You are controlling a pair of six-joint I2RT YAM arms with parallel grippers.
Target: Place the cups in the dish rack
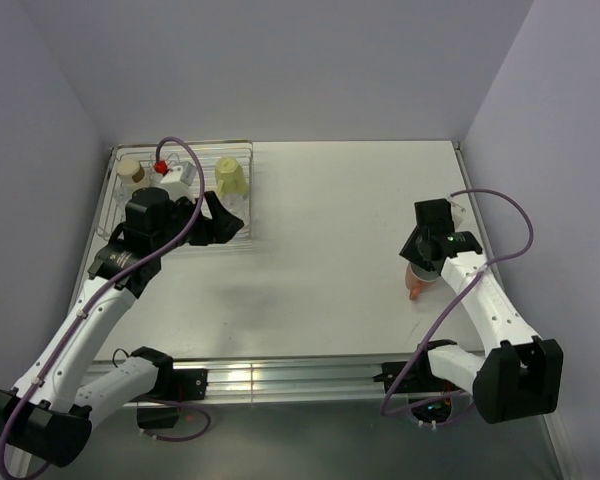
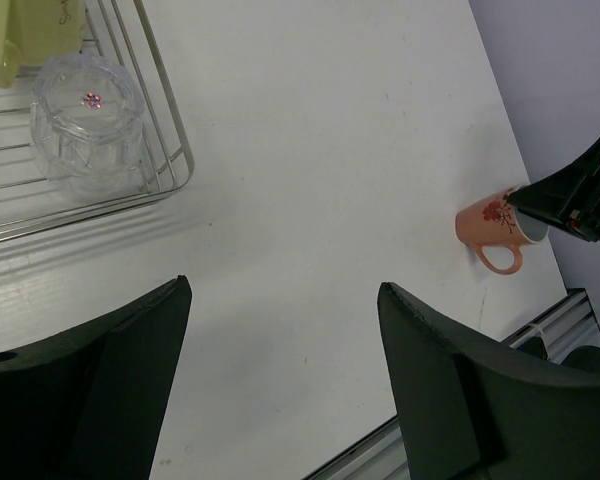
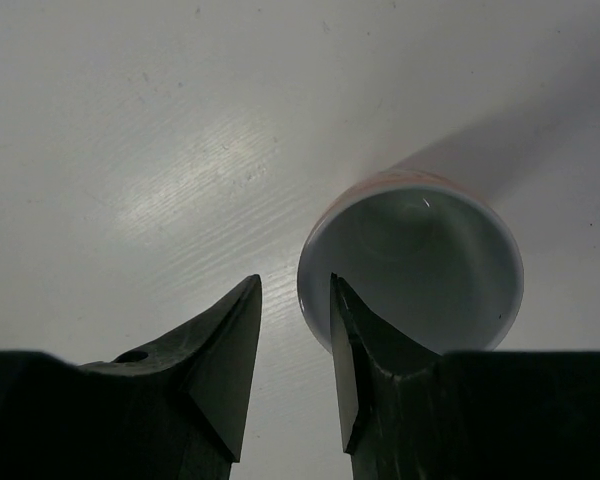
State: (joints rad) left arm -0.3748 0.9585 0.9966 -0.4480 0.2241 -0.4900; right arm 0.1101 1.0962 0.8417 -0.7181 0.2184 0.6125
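Note:
The orange-salmon mug (image 1: 417, 285) stands upright on the table at the right, its white inside (image 3: 420, 260) facing my right gripper (image 3: 292, 282). The jaws straddle the mug's rim, one finger inside and one outside, with a small gap left at the outer finger. My left gripper (image 1: 225, 222) is open and empty, just in front of the near right corner of the silver wire dish rack (image 1: 248, 190). The rack holds a yellow-green mug (image 1: 230, 177), a brown cup (image 1: 131, 170) and a clear glass (image 2: 85, 125). The mug also shows in the left wrist view (image 2: 490, 225).
The rack stands at the far left of the white table (image 1: 320, 260). Purple walls close in the left, back and right. A metal rail (image 1: 280, 378) runs along the near edge.

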